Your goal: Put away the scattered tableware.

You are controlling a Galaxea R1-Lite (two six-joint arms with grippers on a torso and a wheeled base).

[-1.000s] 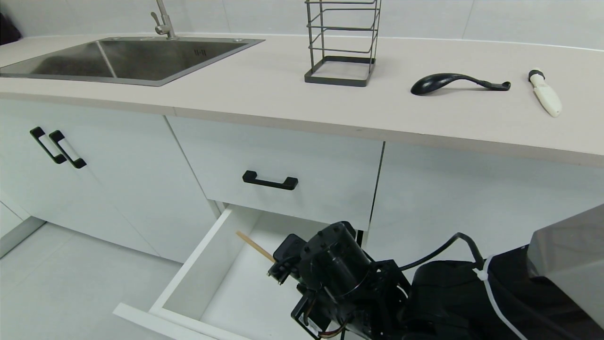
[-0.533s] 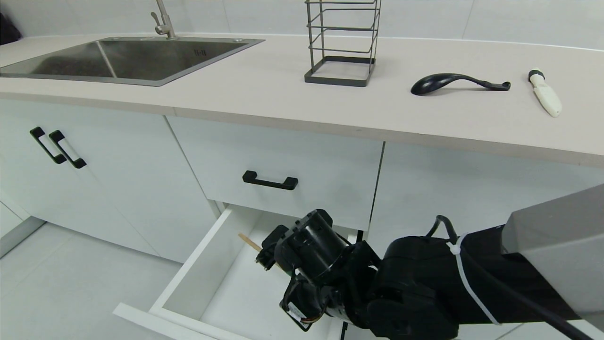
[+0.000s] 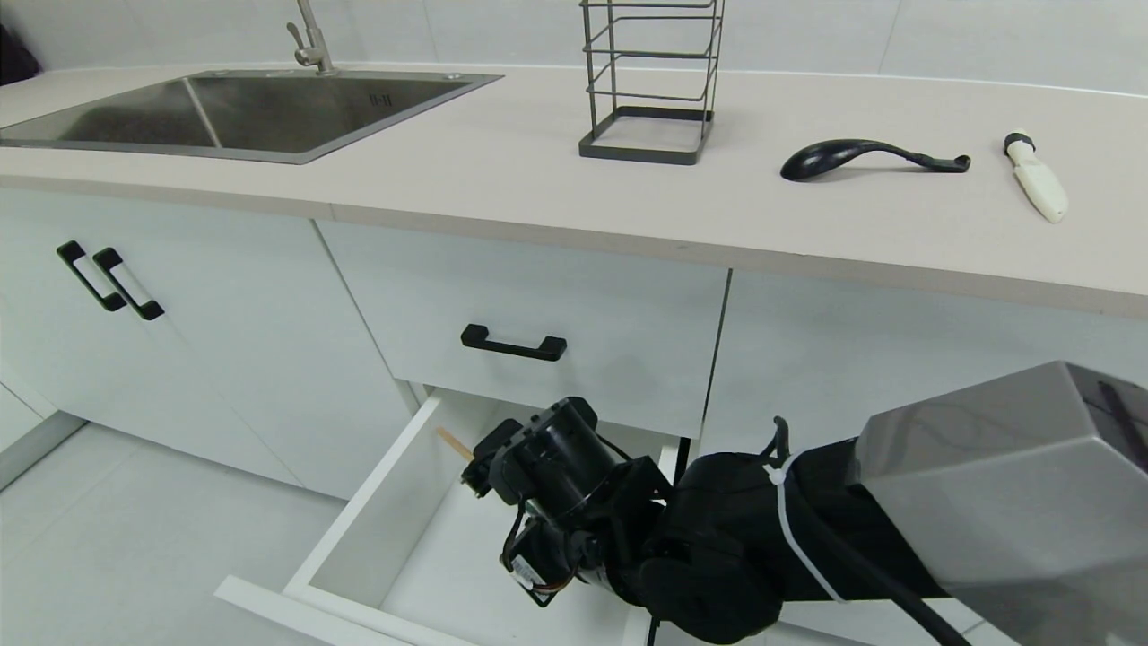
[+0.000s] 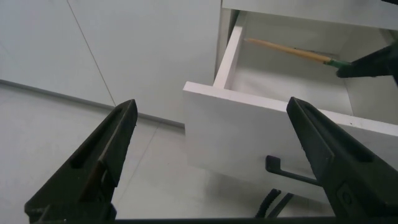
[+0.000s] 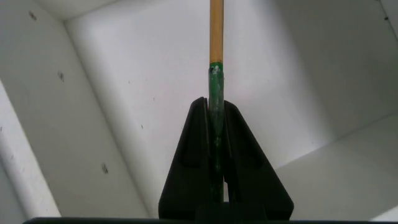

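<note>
Chopstick (image 5: 216, 31) is, I judge, light, stiff and slick; my right end effector (image 5: 214, 106) pinches its green end inside the drawer (image 3: 372, 516), and my left end effector (image 4: 208, 107) is spread.

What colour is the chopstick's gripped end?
Green; the chopstick shaft is tan. Best in right wrist view.

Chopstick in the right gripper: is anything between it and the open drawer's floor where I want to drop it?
Nothing visible. The right gripper holds the chopstick by its green end, inside the open drawer, and the white floor below it looks bare.
</note>
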